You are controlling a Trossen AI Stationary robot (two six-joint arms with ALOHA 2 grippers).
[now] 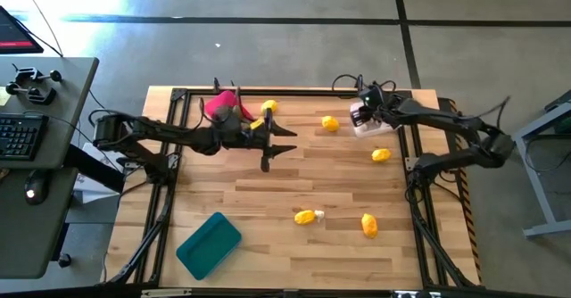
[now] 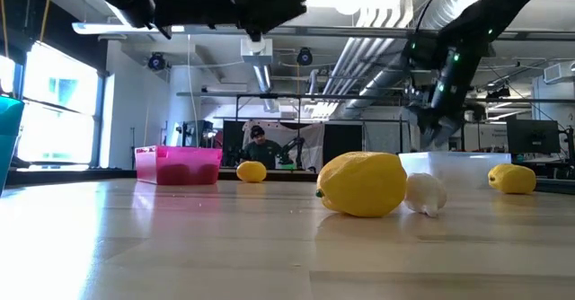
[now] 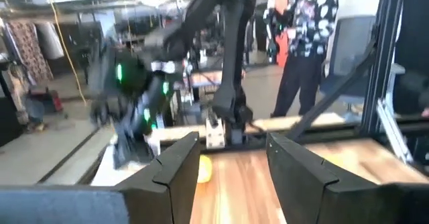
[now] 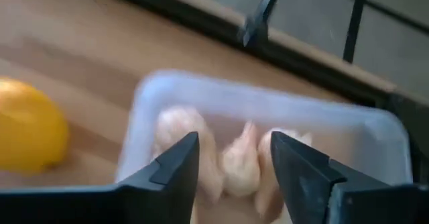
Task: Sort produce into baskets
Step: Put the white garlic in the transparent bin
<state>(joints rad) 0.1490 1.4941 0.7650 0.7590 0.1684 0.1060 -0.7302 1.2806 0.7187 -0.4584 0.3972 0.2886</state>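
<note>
From above, my left end effector [image 1: 284, 148], fingers spread and empty, points across the desk [image 1: 268, 209] toward my right arm; the lemon [image 1: 330, 123] ahead is the closest loose piece, and my right arm is nearer to it.

At desk level, a lemon [image 2: 362, 184] touches a garlic bulb [image 2: 425, 193].

My left wrist sees a lemon [image 3: 204, 170] straight ahead.

My right end effector [image 4: 231, 158] hangs open over garlic in the whitish basket [image 4: 167, 90].
</note>
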